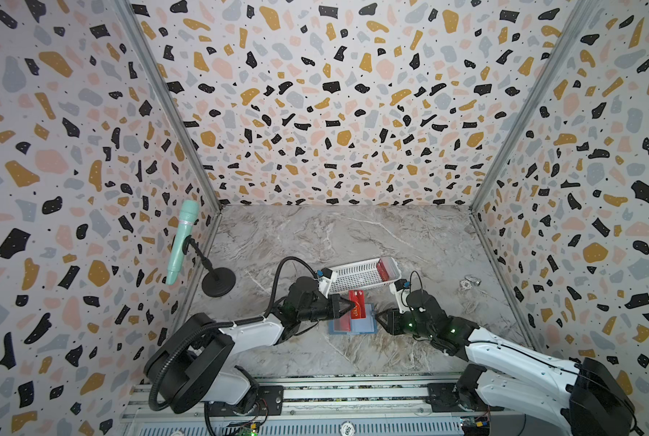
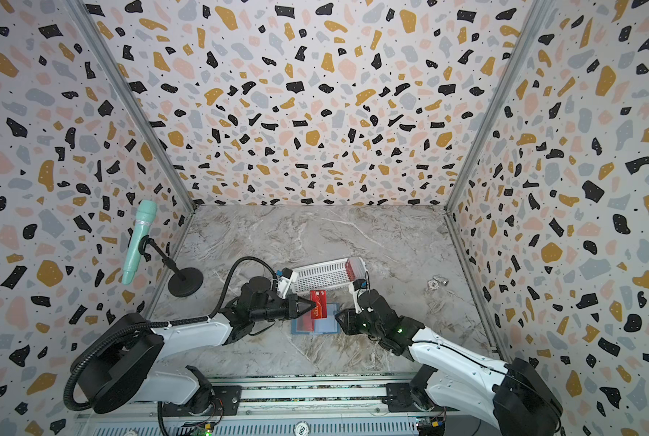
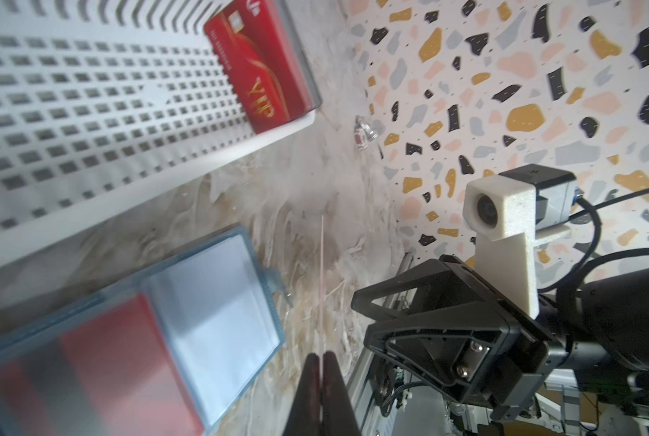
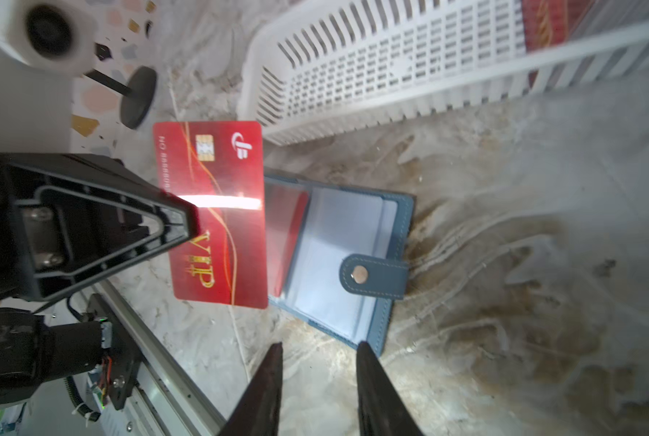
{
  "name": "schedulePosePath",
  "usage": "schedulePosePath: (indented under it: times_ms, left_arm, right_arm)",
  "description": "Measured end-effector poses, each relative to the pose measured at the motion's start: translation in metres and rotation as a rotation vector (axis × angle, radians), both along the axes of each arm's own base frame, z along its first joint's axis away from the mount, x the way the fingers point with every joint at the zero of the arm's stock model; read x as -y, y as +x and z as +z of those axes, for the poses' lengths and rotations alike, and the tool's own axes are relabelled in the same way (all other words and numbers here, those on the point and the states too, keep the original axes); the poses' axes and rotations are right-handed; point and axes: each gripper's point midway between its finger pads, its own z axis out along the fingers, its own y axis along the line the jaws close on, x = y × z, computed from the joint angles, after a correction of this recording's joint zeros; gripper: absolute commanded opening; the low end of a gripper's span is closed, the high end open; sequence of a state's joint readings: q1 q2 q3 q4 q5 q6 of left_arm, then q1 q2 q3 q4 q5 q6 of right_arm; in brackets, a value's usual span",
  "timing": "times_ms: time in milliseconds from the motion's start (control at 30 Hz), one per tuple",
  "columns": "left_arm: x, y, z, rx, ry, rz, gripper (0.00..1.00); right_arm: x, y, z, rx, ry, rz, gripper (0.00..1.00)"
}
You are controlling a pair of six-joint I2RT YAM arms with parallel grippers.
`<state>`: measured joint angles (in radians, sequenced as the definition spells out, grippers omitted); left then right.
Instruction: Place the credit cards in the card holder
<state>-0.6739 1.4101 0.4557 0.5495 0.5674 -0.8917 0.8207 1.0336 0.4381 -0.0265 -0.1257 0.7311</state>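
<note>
Black and closed tight, the left tool (image 1: pixel 348 306) pinches a red VIP credit card (image 4: pixel 217 211) by one long edge, face up, over the middle of the card holder (image 4: pixel 392 226); whether the card touches the holder cannot be told. The right tool (image 4: pixel 319 347) stands with its fingers spread and nothing between them, just beside the holder's right edge. The blue-grey card holder lies open on the marble tabletop (image 1: pixel 315 241), its snap tab sticking up at the right edge, and another red card (image 4: pixel 285 226) is already in a left sleeve. Just behind it sits a white perforated basket (image 1: pixel 353 277) with more red cards (image 1: pixel 383 268) leaning at its right end.
</note>
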Motion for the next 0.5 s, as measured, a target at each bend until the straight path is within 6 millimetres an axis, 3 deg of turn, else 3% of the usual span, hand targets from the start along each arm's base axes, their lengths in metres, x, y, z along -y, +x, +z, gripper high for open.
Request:
schedulePosePath:
  times_ms: [200,500]
  left_arm:
    - [-0.01,-0.008,-0.034,-0.057,0.107,-0.017,0.0]
    - [-0.023,-0.009,-0.053,-0.097,0.181,-0.015,0.0]
  right_arm:
    - [-0.002,-0.006,-0.036,-0.066,-0.101,0.011,0.22]
    - [-0.003,-0.004,-0.057,-0.089,-0.15,0.004,0.17]
